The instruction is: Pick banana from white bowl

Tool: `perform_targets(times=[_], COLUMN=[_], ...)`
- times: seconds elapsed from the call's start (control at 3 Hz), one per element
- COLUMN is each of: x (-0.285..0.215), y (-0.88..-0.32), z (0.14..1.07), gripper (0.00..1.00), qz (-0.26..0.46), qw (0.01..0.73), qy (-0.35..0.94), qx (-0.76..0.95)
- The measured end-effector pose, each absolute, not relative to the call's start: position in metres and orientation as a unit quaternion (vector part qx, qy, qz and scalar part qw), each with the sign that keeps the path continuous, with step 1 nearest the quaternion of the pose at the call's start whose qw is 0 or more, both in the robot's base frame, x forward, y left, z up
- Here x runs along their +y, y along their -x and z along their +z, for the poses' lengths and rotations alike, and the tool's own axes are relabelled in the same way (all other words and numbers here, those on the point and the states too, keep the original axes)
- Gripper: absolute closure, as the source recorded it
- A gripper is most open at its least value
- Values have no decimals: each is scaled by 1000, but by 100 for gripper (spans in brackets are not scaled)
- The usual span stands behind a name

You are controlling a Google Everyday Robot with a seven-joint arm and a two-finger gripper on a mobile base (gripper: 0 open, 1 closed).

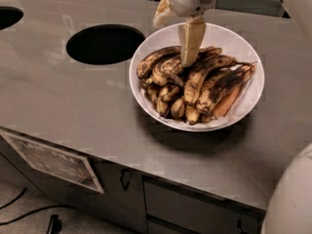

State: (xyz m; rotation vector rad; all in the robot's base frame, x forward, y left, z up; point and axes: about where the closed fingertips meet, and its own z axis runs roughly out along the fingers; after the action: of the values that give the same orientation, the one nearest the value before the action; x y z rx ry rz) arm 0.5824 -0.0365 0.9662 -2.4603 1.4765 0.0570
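Note:
The white bowl [246, 48] sits on the grey counter, piled with several overripe, brown-blotched bananas. A long curved banana [155, 60] lies on top at the pile's left. My gripper [173, 42] hangs over the bowl's far side, open. One cream finger [191, 40] points straight down, with its tip among the top bananas just right of the long one. The other finger [162, 12] is splayed out to the upper left, above the rim. Nothing is held.
A large dark round hole [105, 44] is cut in the counter left of the bowl, and another [9, 17] is at the far left edge. A flat orange-yellow piece [228, 101] lies at the bowl's right. Cabinet fronts are below the counter's front edge.

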Motion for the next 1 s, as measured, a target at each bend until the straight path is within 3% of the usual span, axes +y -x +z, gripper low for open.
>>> perform_targets(times=[0.33, 1.0], x=[-37, -50], y=[-582, -530], z=[966, 1036], gripper=[17, 0], qz=[20, -65], qw=[135, 166], qy=[849, 831], qx=[510, 527])
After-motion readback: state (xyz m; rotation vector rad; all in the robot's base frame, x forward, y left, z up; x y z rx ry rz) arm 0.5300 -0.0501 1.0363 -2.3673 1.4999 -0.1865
